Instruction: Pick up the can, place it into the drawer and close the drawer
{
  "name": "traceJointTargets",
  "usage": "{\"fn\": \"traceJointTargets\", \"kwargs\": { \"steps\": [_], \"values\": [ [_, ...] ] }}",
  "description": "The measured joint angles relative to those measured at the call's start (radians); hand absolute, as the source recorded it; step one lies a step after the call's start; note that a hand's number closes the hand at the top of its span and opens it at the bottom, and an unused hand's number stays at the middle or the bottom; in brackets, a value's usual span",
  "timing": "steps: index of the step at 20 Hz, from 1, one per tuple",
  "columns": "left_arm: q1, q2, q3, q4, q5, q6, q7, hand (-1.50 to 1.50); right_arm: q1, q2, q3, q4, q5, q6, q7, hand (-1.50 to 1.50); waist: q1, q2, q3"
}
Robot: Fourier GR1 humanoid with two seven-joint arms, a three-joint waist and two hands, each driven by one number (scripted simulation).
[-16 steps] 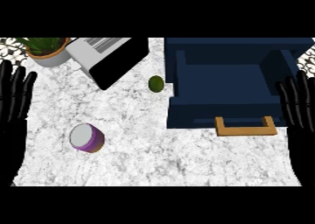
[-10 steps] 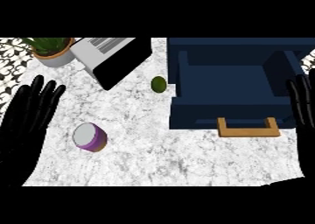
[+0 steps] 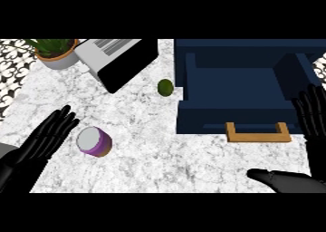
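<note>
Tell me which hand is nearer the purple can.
Left. The left hand lies close beside the can, on its left, fingers straight. The right hand is far across the counter, at the open blue drawer's right edge.

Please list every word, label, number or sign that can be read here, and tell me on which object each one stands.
None: no text can be read.
The can has a plain purple side and pale top.
The blue drawer and its wooden handle carry no marks.
The pale stripes on the grey appliance are not letters.
</note>
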Motion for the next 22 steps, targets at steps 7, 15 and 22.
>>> {"fn": "traceJointTargets", "kwargs": {
  "steps": [7, 15, 22],
  "values": [
    [0.029, -0.006, 0.066, -0.039, 0.067, -0.028, 0.07, -1.5, 0.075, -0.005, -0.045, 0.004, -0.041, 0.049, -0.053, -1.5, -0.003, 0.0, 0.0],
    [0.007, -0.044, 0.105, 0.018, 0.045, -0.036, 0.094, -1.5, 0.147, 0.001, -0.075, -0.001, -0.062, 0.103, -0.105, -1.5, -0.004, 0.0, 0.0],
    [-0.034, -0.07, 0.121, 0.136, -0.013, -0.072, 0.035, -1.5, 0.173, 0.0, -0.123, 0.002, -0.093, 0.14, -0.133, -1.5, -0.006, 0.0, 0.0]
  ]
}}
